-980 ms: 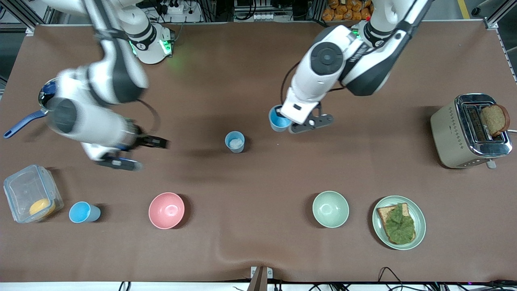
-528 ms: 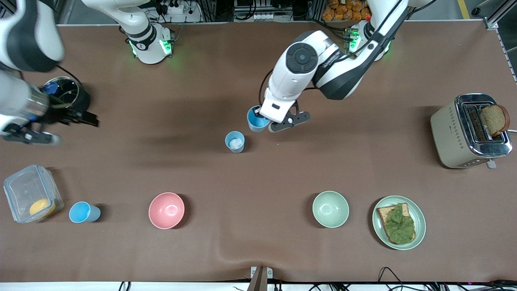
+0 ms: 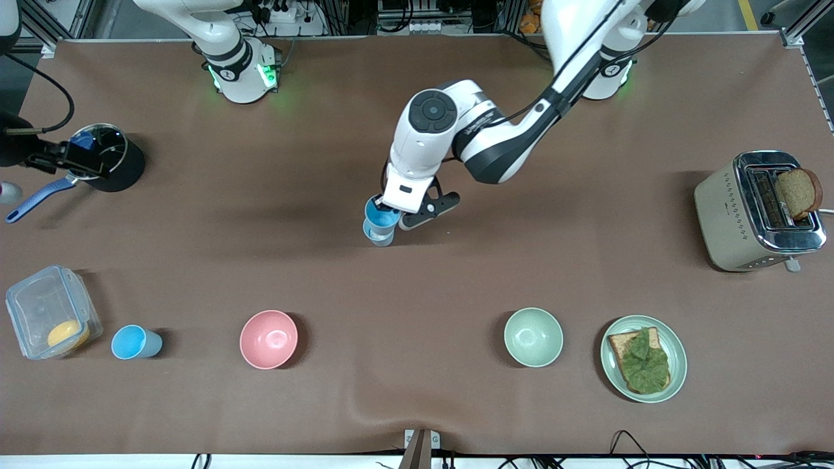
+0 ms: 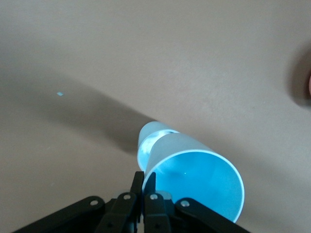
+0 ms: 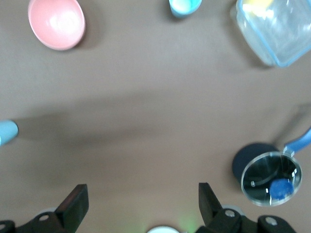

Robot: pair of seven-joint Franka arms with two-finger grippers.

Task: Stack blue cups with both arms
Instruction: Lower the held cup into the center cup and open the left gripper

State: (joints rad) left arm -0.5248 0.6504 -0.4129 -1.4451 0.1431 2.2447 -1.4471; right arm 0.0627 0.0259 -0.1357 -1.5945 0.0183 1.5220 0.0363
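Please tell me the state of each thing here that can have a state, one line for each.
Left pincer: shut on sky blue cup, over grey-blue cup.
Right pincer: open, empty.
Toaster: bread slice up.
Pot: lidded.
Green bowl: empty.
Pink bowl: empty.

We see the left gripper (image 3: 399,217) clamped on a sky-blue cup (image 3: 379,215) directly over the grey-blue cup (image 3: 378,237) at mid-table, bare brown cloth open all around them. The right gripper (image 5: 141,206), fingers spread, hangs at the right arm's end over a lidded pot (image 3: 107,164). Pink bowl (image 3: 268,339) and green bowl (image 3: 533,337) sit well apart, nearer the camera.
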